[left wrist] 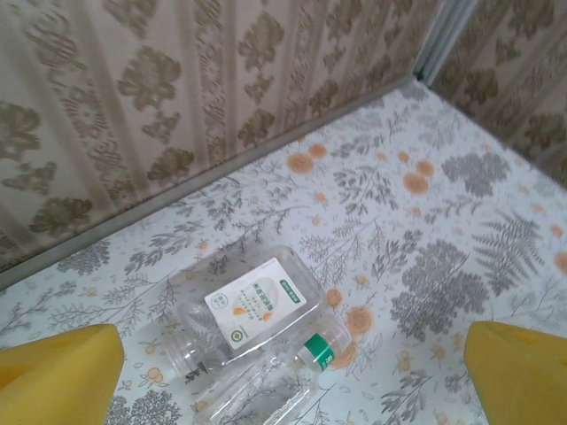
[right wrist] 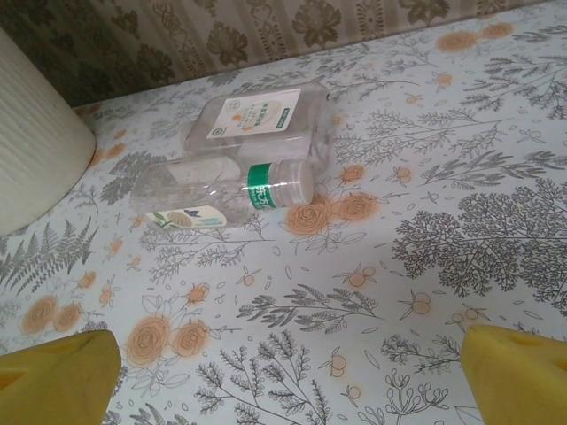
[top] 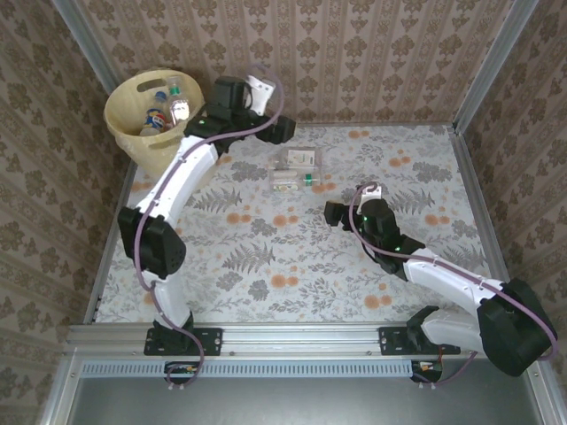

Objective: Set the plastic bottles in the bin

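Because they look empty, the squarish bottle [right wrist: 252,115] and the green-capped bottle [right wrist: 221,186], touching side by side on the surface [right wrist: 461,177], should be light, slick and crushable; grip mid-body. Left hand [left wrist: 288,376] hangs wide high up on their far side, right hand [right wrist: 288,376] wide on their near side; bin [top: 124,124] stands back-left.

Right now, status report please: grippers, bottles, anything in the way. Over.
Left gripper open, empty, by the bin. Right gripper open, empty. Squarish bottle and green-banded bottle lie side by side on the table; other bottles binned. Nothing blocking them.
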Controlling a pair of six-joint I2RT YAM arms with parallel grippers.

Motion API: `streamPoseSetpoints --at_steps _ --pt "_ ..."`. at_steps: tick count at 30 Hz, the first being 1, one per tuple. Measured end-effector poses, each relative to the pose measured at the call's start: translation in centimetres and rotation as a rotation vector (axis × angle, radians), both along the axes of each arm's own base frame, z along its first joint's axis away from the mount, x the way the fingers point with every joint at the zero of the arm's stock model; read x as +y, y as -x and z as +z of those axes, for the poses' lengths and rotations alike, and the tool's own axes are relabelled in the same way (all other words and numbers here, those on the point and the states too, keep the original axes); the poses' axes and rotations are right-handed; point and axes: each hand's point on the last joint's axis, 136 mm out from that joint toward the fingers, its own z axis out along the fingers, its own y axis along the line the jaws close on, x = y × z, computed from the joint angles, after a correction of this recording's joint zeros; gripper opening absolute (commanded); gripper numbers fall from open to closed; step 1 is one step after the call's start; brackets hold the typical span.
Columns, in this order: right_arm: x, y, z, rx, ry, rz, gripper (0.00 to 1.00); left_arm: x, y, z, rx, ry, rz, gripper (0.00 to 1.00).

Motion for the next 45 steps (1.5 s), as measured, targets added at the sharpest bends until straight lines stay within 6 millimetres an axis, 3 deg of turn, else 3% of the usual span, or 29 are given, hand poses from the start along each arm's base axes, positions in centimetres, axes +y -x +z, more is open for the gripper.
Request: streamPoseSetpoints --at_steps 4,7,10,14,17,21,26,29,39,45 --pt "-0.7 0.1 0.6 -0.013 -0.021 -0.023 1.00 -1.0 -2.7 -6.3 0.097 -0.074 0.011 1.00" --pt "-1.1 0.3 1.0 -0.023 -0.029 -0.036 1.00 -1.2 -4.4 -12.5 0.190 -0.130 0.029 1.00" --pt "-1.7 0.6 1.2 -0.026 -0.033 -0.049 1.00 -1.0 -4.4 -18.2 0.296 -0.184 0.042 1.00" --pt "-2.3 0.9 1.1 -0.025 -0.034 -0.063 1.00 -1.3 -2.8 -22.0 0.374 -0.227 0.042 1.00" --pt "-2.5 1.0 0.8 -0.017 -0.033 -0.068 1.00 -1.8 -1.8 -23.3 0.401 -0.232 0.036 1.00" --pt "-2.6 1.0 0.7 -0.011 -0.031 -0.070 1.00 -2.3 0.1 -23.8 0.417 -0.221 0.013 1.00" --pt "-2.6 1.1 0.6 -0.006 -0.040 -0.075 1.00 -1.5 3.6 -25.1 0.436 -0.287 0.014 1.00" --pt "-2.6 1.0 0.5 -0.004 -0.043 -0.076 1.00 -1.5 4.7 -26.0 0.416 -0.347 0.020 1.00" --pt "-2.5 1.0 0.4 0.002 -0.051 -0.078 1.00 -1.5 4.6 -26.2 0.289 -0.500 0.036 0.99" --pt "-2.6 1.1 0.2 0.010 -0.047 -0.078 1.00 -0.9 4.4 -26.5 0.254 -0.562 0.057 0.85"
